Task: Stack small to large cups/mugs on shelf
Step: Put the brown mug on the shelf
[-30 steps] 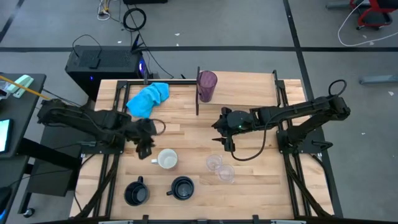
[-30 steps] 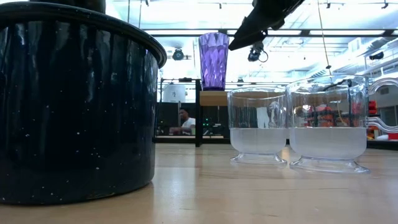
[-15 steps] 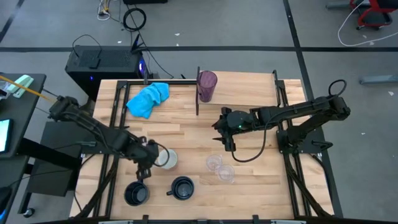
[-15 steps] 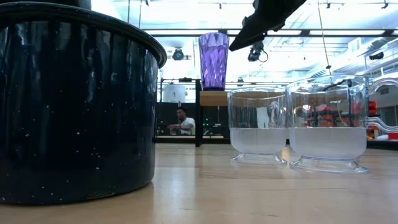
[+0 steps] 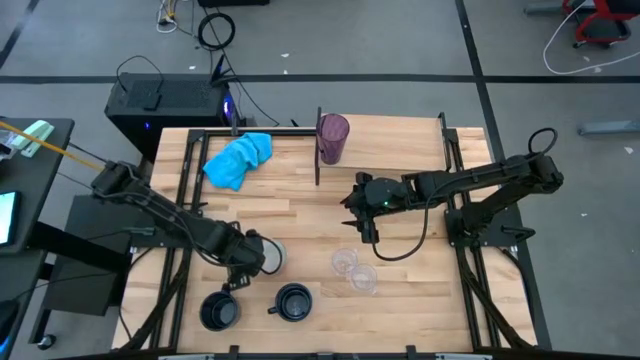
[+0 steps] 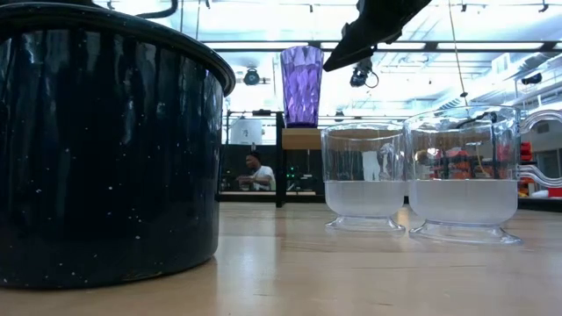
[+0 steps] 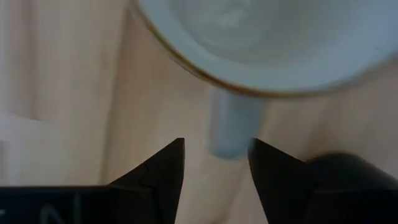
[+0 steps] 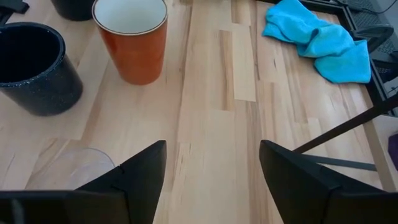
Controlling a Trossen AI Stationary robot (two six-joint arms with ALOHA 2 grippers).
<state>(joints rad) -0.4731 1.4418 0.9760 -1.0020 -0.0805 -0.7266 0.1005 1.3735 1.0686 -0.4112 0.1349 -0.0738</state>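
The orange mug (image 5: pixel 270 256), white inside (image 7: pixel 261 31), stands upright on the table. My left gripper (image 5: pixel 246 270) is open at its left side, and in the left wrist view (image 7: pixel 214 155) the fingertips stand on either side of the mug's handle (image 7: pixel 233 130) without touching it. Two black mugs (image 5: pixel 218 308) (image 5: pixel 292 300) stand near the front edge. Two clear cups (image 5: pixel 344 262) (image 5: pixel 363 278) stand to their right. The purple tumbler (image 5: pixel 333 138) stands on the shelf (image 5: pixel 395 135). My right gripper (image 5: pixel 352 212) hangs open and empty above mid-table.
A bright blue cloth (image 5: pixel 238 158) lies at the far left of the table. A dark upright panel (image 5: pixel 319 150) stands beside the tumbler. In the low view one black mug (image 6: pixel 105 140) fills the left, and the clear cups (image 6: pixel 364 180) (image 6: pixel 463 175) stand at right.
My left gripper has gone toward the table's near edge and down, then a little right toward the orange mug, and now stands at the mug's handle. The mug has stayed where it was.
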